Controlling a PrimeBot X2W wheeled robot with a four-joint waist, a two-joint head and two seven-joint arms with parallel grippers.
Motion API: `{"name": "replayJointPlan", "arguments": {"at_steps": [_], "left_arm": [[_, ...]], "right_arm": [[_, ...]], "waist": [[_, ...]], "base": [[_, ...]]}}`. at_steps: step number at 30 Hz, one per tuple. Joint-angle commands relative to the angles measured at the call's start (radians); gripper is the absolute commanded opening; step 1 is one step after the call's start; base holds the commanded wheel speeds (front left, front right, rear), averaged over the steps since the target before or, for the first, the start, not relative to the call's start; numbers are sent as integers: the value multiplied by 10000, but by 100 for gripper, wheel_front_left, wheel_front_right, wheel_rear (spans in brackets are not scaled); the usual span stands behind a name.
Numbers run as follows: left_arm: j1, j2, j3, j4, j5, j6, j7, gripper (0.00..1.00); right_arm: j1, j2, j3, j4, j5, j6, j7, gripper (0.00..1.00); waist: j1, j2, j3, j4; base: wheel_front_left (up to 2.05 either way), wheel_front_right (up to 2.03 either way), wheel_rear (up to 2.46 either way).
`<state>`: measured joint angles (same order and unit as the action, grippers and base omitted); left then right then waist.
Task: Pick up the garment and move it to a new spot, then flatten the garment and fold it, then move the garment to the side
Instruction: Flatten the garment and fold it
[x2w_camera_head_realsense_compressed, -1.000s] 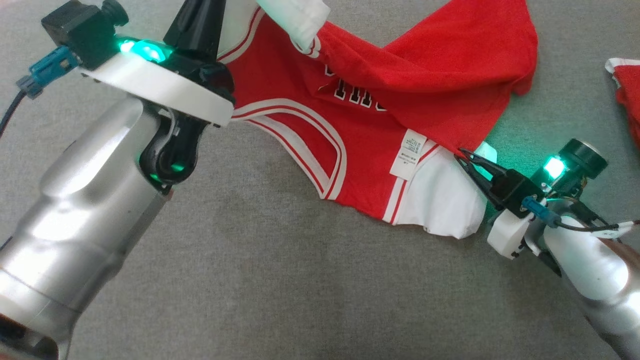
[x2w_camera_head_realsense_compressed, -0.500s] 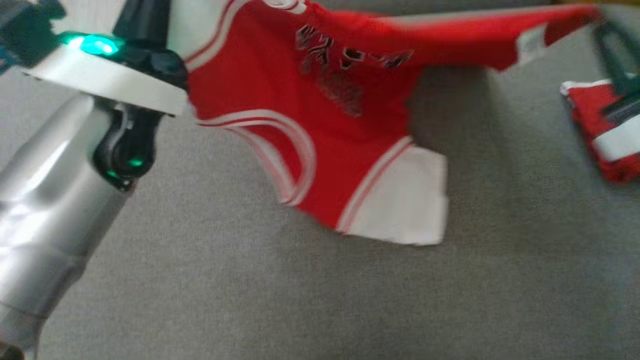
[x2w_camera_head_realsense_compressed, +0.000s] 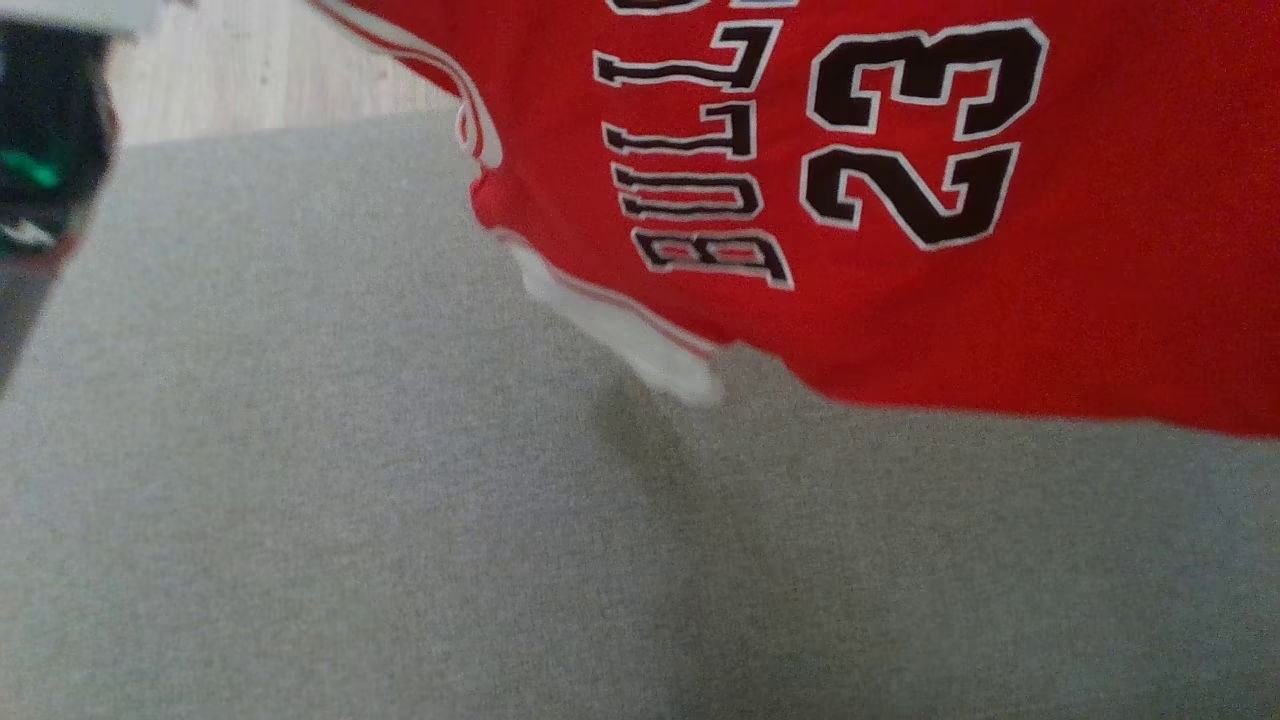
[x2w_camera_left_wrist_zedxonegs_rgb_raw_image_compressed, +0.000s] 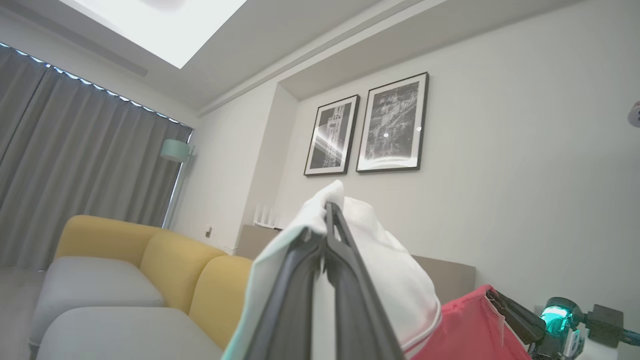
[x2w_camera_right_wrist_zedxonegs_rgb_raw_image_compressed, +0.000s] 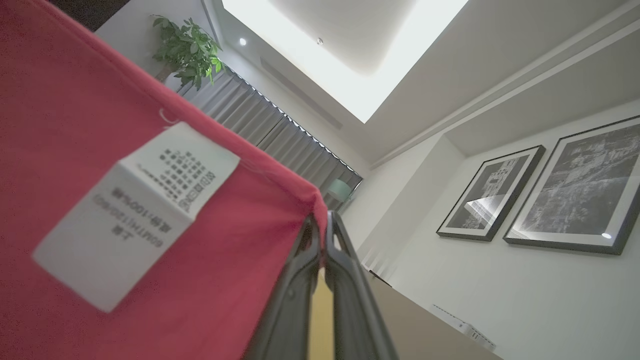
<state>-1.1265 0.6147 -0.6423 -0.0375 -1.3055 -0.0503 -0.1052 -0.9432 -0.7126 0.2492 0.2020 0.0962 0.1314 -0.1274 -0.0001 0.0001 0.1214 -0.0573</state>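
Red jersey hung spread between my two claws, over the far right of the grey surface.
My left claw was pressed together on a white fold of the cloth. My right claw pinched the red edge just beside the care label. The number 23 faced me, and a white sleeve end dangled lowest.

Head view: jersey cut off by top and right edges, lower white part blurred. Label just left of right claw in right wrist view: print upside down, partly readable. White jersey cloth bunched round left claw covers part of one finger.
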Motion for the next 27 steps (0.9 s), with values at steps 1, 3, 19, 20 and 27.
{"name": "replayJointPlan", "arguments": {"at_steps": [1, 3, 19, 20, 27], "left_arm": [[-693, 495, 485, 152, 74, 59, 186, 0], [-1122, 444, 299, 793, 329, 27, 431, 0], [-4298, -1084, -870, 5158, 2384, -784, -882, 0], [-4220, -1121, -900, 5133, 2276, -791, -984, 0], [-2282, -339, -1807, 3494, 1275, -800, -1292, 0]], "right_arm": [[-364, 17, 203, 132, 93, -7, 91, 0], [-886, 200, 574, 759, 164, -7, 74, 0], [-3825, 1419, 1046, 4283, -1130, -7, -1285, 0], [-3731, 1450, 996, 4347, -1269, -7, -1308, 0], [-2260, 1603, 840, 4276, -1360, -7, -1340, 0]], "waist": [[1, -1, 361, 12], [1, -1, 681, 69], [1, -1, 2525, 827], [1, -1, 2534, 855], [1, -1, 2661, 951]], "base": [[0, 0, 0], [0, 0, 0], [0, 0, 0], [0, 0, 0], [0, 0, 0]]}}
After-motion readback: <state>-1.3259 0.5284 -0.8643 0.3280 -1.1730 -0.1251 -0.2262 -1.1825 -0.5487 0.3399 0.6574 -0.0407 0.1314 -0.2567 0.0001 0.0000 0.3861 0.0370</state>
